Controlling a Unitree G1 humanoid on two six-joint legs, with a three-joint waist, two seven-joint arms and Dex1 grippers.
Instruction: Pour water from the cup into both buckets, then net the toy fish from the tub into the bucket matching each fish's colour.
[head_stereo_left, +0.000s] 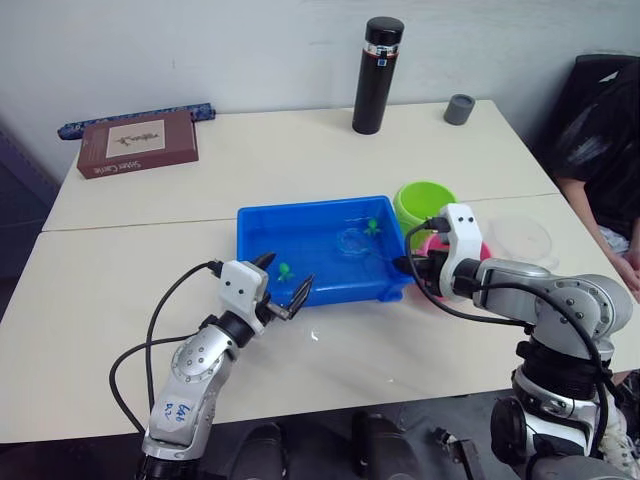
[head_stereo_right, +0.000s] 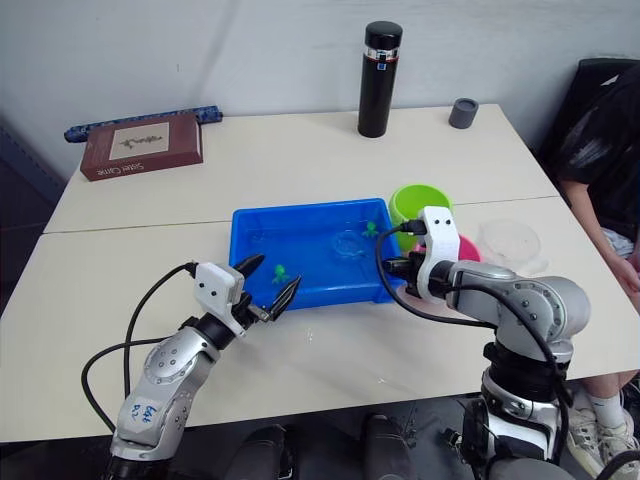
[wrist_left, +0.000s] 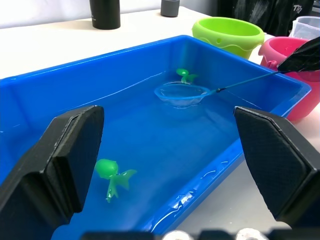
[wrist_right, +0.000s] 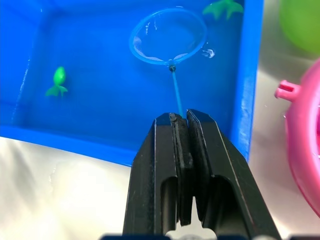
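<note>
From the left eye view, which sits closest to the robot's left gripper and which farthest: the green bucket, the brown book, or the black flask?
From the left gripper:
1. Green bucket, just past the tub's far right corner.
2. Brown book, far left of the table.
3. Black flask, at the table's far edge.

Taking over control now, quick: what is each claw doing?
Left claw: open, empty, at the near rim of the tub.
Right claw: shut on the net handle, hoop in the water.
</note>
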